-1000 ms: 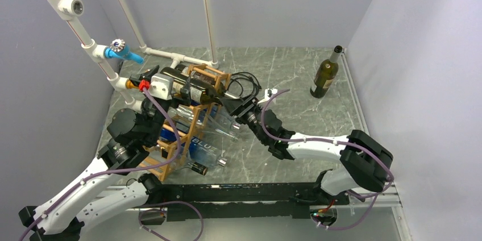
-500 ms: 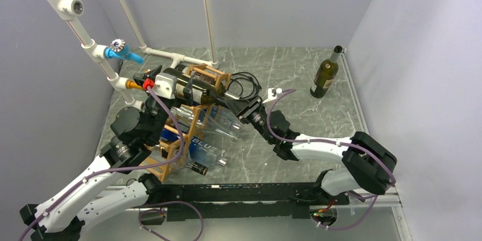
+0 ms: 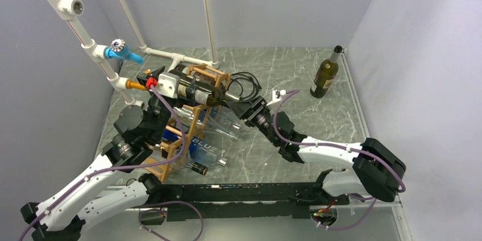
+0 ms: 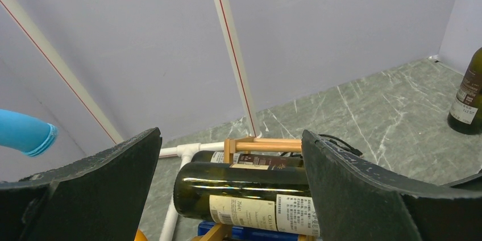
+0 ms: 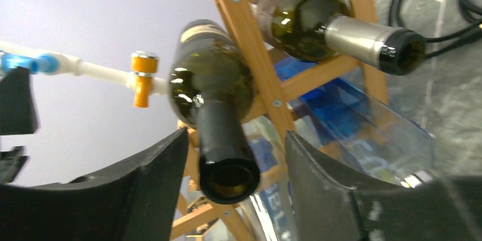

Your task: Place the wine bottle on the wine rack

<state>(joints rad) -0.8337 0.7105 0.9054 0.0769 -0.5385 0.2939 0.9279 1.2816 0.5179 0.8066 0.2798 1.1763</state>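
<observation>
A dark green wine bottle (image 3: 199,92) lies on its side across the top of the wine rack (image 3: 194,117), an orange-brown stick lattice left of centre. Its base (image 4: 239,187) sits between the wide-open fingers of my left gripper (image 4: 230,134), with a gap showing on the left side. Its neck and mouth (image 5: 227,161) point at my right gripper (image 5: 236,136). That gripper's jaws stand open on either side of the neck, with daylight on both sides. In the top view my right gripper (image 3: 243,106) is at the rack's right side and my left gripper (image 3: 170,79) at its back left.
The rack holds another dark bottle (image 5: 341,30) in a top cell and a clear bottle with a blue label (image 3: 207,147) lower down. One green bottle (image 3: 325,75) stands upright at the back right. White pipes with a blue valve (image 3: 122,53) run along the left; black cable (image 3: 245,82) lies to the right of the rack.
My right gripper has shifted slightly right along the bottle's neck and its elbow swung right. My left gripper has edged right at the bottle's base. The bottle stays on the rack top.
</observation>
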